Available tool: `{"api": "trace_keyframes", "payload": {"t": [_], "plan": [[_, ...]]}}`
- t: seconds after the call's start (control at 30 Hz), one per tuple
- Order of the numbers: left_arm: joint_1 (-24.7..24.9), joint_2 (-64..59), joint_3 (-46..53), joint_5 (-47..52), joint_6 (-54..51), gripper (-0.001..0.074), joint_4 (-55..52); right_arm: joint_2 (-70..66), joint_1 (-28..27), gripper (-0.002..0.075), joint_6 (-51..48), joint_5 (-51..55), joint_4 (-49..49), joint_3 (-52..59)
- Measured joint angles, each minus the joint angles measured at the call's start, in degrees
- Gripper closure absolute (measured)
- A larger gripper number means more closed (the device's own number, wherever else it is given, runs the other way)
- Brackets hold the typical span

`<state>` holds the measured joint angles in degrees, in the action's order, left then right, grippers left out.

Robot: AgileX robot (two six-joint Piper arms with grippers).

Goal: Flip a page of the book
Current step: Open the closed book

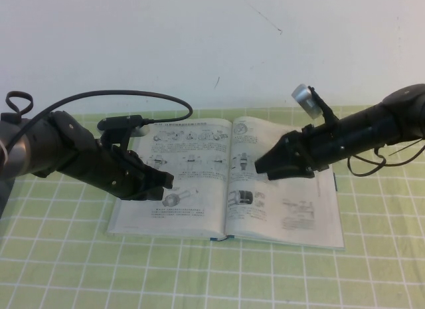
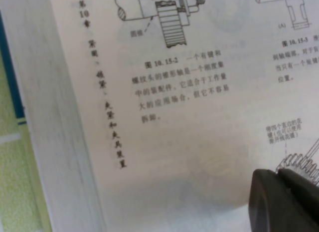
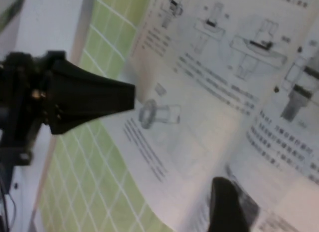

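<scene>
The book lies open and flat on the table, with white pages of small text and machine drawings. My left gripper rests low over the left-hand page, its fingers shut together with nothing between them. Print and a gear drawing on that page fill the left wrist view. My right gripper hovers over the right-hand page close to the gutter, open and holding nothing. The right wrist view shows one dark finger above the paper, with the left gripper opposite. No leaf is lifted.
A green checked cloth covers the table around the book. A white wall stands behind. A black cable arches over the left arm. A silver cylinder sits on top of the right arm. The teal cover edge shows at the front.
</scene>
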<state>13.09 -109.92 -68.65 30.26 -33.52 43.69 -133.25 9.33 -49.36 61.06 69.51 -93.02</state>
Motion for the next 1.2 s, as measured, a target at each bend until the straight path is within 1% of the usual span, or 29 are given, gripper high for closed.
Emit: {"api": "trace_keyframes", "payload": {"t": [0.07,0.17,0.33,0.43,0.77,0.9,1.0,1.2], "plan": [[0.00,0.00,0.00,0.00,0.00,0.0739,0.00,0.48,0.00,0.0338,1.74,-0.55,-4.51,0.00],[0.00,0.00,0.00,0.00,0.00,0.0738,0.00,1.58,-1.09,0.0338,6.72,-0.67,-13.95,-1.21],[0.00,0.00,0.00,0.00,0.00,0.0738,0.00,4.00,-2.18,0.0338,16.96,2.45,-32.84,-6.81],[0.00,0.00,0.00,0.00,0.00,0.0738,0.00,4.72,-2.07,0.0338,19.88,3.81,-37.46,-7.98],[0.00,0.00,0.00,-0.20,0.00,0.0738,0.00,1.46,-0.94,0.0338,21.40,4.02,-37.94,-7.98],[0.00,0.00,-0.10,-0.22,0.00,0.0738,0.00,0.24,-1.05,0.0338,22.01,3.47,-36.36,-8.36],[0.00,0.00,-0.10,-0.32,0.00,0.0738,0.00,-0.40,-1.05,0.0338,22.09,3.02,-32.81,-8.48],[0.00,0.00,-0.10,-0.32,0.00,0.0738,0.00,-2.75,-1.05,0.0338,18.37,2.91,-22.30,-8.58]]}}
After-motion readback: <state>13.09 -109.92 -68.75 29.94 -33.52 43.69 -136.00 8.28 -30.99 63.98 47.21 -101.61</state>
